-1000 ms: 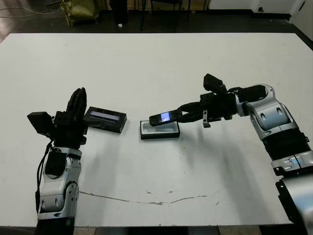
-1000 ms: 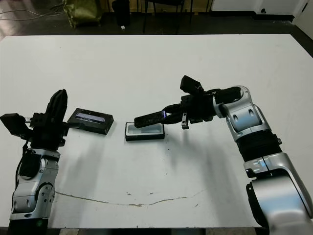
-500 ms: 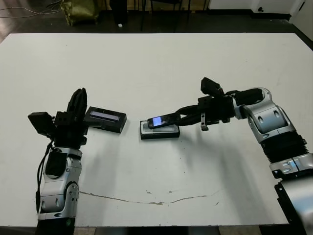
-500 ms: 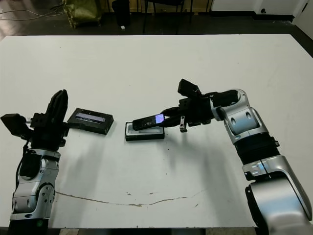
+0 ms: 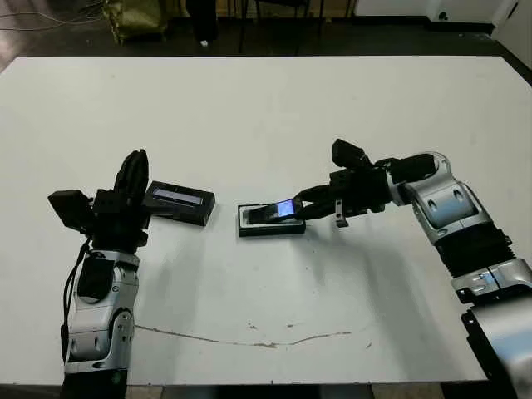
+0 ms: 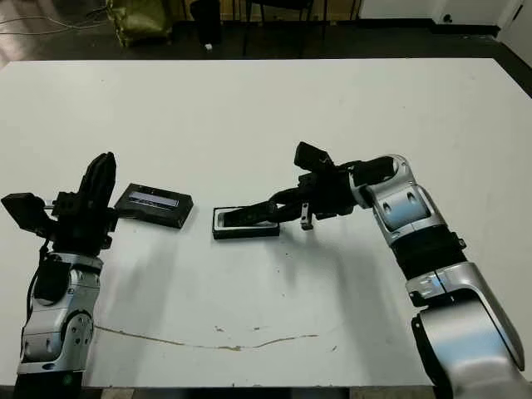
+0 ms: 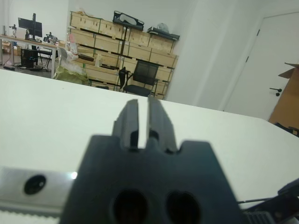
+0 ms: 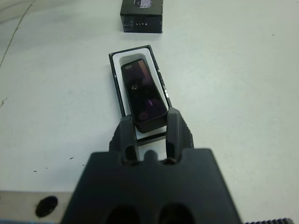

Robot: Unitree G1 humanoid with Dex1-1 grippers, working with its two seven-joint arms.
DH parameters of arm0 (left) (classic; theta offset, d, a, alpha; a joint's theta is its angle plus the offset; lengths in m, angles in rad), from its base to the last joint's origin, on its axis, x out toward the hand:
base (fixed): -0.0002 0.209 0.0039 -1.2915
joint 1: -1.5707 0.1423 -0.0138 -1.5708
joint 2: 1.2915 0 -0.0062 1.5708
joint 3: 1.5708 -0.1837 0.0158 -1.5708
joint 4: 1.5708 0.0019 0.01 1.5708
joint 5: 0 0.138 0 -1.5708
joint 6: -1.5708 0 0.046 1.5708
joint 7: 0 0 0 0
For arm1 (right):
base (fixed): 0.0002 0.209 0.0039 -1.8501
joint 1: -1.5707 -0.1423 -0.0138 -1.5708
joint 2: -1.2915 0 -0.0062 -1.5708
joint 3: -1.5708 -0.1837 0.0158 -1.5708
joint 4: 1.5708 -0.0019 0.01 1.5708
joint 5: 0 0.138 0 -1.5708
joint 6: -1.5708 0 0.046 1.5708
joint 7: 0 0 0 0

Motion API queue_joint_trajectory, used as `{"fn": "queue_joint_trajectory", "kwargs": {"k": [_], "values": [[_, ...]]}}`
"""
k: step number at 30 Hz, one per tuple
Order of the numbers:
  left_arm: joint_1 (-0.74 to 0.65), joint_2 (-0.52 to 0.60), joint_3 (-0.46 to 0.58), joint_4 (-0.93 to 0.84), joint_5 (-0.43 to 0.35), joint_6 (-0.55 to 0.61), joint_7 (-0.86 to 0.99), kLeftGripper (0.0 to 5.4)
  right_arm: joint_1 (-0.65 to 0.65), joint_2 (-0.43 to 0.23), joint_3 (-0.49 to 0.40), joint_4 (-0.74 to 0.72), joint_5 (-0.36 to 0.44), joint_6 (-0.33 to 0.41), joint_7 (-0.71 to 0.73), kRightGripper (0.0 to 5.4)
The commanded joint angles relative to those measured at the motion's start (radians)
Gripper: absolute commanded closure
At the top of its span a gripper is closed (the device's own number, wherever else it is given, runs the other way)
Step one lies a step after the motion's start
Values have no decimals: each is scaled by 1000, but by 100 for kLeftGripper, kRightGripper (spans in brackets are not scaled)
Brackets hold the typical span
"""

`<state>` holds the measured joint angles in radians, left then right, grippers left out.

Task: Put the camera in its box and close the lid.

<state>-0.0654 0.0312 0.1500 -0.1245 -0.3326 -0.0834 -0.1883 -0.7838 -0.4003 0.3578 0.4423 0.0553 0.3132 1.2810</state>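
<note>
The camera (image 8: 144, 93) is pinched at its near end by the right gripper (image 8: 148, 131), whose fingers close on its sides. A second ago it hung above the box (image 5: 270, 221); now its far end dips into the white lining, so seating is nearly done. Further out, the lid (image 5: 178, 202) lies beside the left gripper (image 5: 130, 179), fingers together and holding nothing.
</note>
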Motion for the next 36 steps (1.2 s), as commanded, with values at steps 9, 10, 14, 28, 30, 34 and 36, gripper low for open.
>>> {"fn": "queue_joint_trajectory", "kwargs": {"k": [9, 10, 14, 28, 30, 34, 36], "values": [[21, 1, -4, 9, 9, 7, 1, 540, 3, 12, 39, -35, -56, 3, -44, 536], [22, 1, -4, 9, 9, 8, 1, 540, 3, 14, 44, -38, -62, 6, -49, 536], [19, -1, -3, 11, 8, 8, 3, 540, -1, 37, 43, -32, -52, 12, -44, 536], [28, -3, -7, 4, 13, 11, 10, 540, -15, 45, 48, -47, -53, 47, -27, 518], [28, -3, -7, 4, 10, 14, 9, 540, -19, 43, 46, -48, -52, 46, -25, 483], [28, -3, -10, 7, 11, 8, 6, 540, -24, 38, 41, -41, -57, 15, -23, 391], [28, -1, -10, 7, 12, 8, 6, 540, -27, 38, 39, -35, -56, 8, -19, 346]]}}
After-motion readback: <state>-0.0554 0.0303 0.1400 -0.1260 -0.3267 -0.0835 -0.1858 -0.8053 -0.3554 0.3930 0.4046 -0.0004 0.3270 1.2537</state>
